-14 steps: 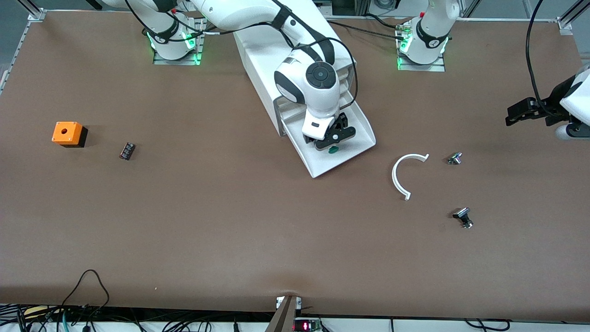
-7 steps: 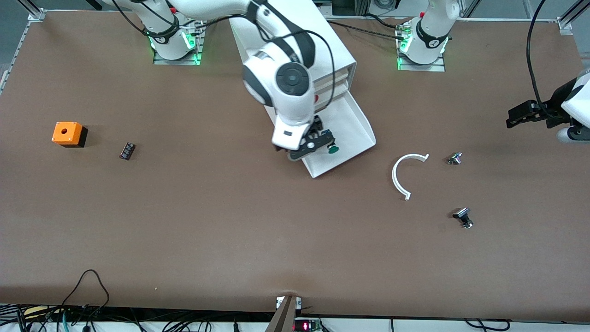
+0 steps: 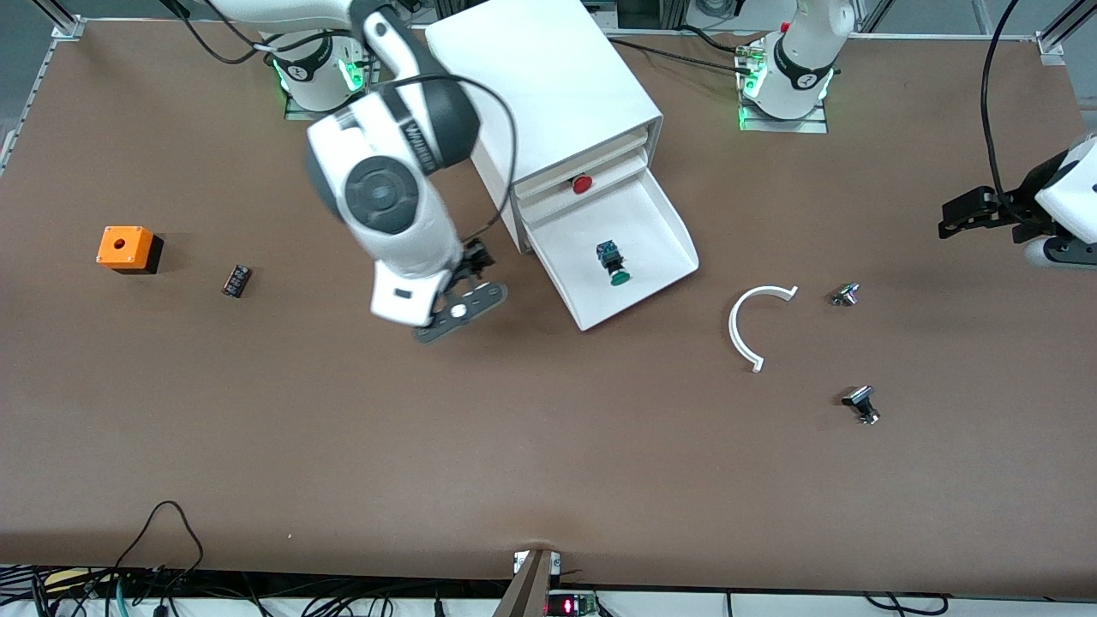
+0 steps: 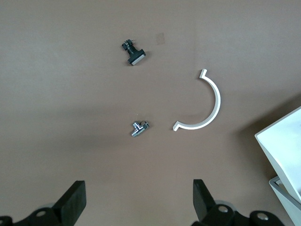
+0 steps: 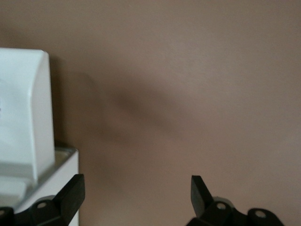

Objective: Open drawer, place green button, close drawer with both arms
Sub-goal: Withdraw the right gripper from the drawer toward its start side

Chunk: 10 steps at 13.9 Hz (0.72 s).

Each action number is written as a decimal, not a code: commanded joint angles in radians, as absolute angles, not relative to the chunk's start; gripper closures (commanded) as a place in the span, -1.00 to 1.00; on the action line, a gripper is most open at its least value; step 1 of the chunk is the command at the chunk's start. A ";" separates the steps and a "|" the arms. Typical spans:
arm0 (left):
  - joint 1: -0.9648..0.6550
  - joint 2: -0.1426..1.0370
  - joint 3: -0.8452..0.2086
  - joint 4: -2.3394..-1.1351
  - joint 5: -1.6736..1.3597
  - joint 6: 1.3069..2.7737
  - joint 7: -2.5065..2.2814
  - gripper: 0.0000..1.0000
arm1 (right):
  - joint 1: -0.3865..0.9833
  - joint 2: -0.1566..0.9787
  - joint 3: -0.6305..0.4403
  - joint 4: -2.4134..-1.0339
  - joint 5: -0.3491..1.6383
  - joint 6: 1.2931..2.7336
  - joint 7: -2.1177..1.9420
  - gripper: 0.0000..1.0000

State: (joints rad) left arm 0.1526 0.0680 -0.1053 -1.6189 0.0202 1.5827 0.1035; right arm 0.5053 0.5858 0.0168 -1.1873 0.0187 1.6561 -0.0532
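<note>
With the drawer (image 3: 630, 248) pulled out of the white three-drawer cabinet (image 3: 548, 81), just above centre of the front frame, the button (image 3: 613, 261) lies on its side in it, green cap toward the front camera, nothing touching it. Middle drawer's red knob (image 3: 582, 183) sits directly above the open tray in frame.

Right gripper (image 3: 463, 296) is over bare table just beside the drawer, toward the right arm's end, left of centre in frame. Jaws spread wide, nothing between them; right wrist view shows both fingers (image 5: 70, 193) apart over brown table, with the cabinet corner (image 5: 23, 117) at frame left.

Left gripper (image 3: 964, 214) waits at the right edge of the front frame, over table at the left arm's end. Jaws fully apart, holding nothing; left wrist view shows the fingertips (image 4: 73, 202) well separated.

Loose items, right-centre of the front frame: white C-shaped ring (image 3: 747, 326) near the drawer, a small silver part (image 3: 845, 295) just beside it, and a black-and-silver part (image 3: 861, 403) nearer the camera. All three also show in the left wrist view.

Frame left: orange box with a hole (image 3: 127, 248), with a small dark block (image 3: 236, 280) near it.
</note>
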 commanded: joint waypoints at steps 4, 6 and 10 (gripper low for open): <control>0.149 0.101 -0.110 -1.591 0.000 1.595 0.072 -1.00 | 0.309 0.441 0.031 -1.238 0.021 1.504 -0.242 -1.00; 0.149 0.101 -0.110 -1.591 0.002 1.594 0.058 -1.00 | 0.247 0.352 0.031 -1.320 0.017 1.491 -0.268 -1.00; 0.144 0.118 -0.113 -1.594 0.000 1.592 -0.015 -1.00 | 0.151 0.207 0.031 -1.485 0.008 1.511 -0.291 -1.00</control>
